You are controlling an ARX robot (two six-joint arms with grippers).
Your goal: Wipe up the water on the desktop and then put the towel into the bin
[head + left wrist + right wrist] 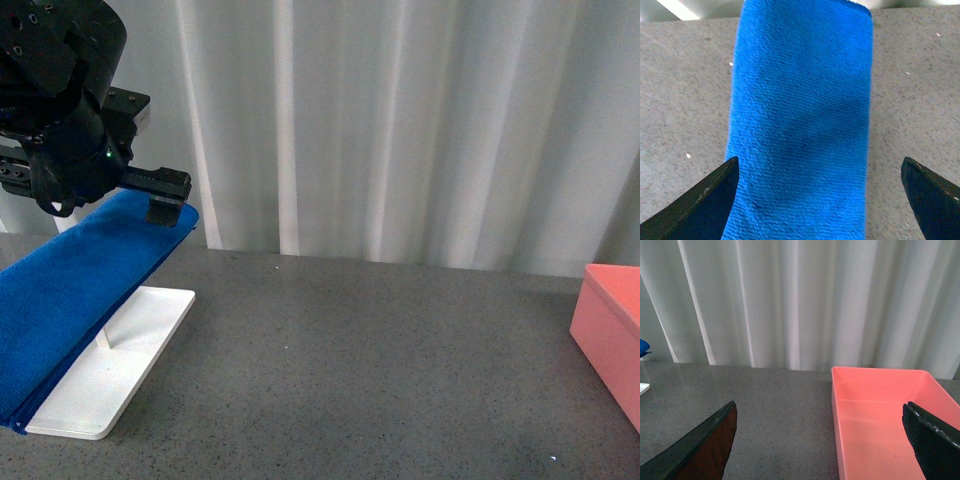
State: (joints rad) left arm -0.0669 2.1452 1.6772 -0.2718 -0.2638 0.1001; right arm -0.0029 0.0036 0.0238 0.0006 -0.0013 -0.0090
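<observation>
Now our left gripper (819,200) hovers over the towel (75,285), jaws spread wide with one finger off each long edge of the cloth, gripping nothing. The towel hangs draped on a rod (108,335) above a white tray (130,380), at the near left of the desktop (380,350). Our right gripper (820,440) is also wide and empty, near the bin (612,330), which sits at the far right, well apart from the towel.

We see several risks. If we close too shallow, we may pinch only the top layer and the cloth could slide free. If we close too deep, we could clamp the hidden rod and drag the tray along. A snagged fold might tip the tray as we lift. We also cannot make out any water on the speckled surface, so a wipe could miss it.
</observation>
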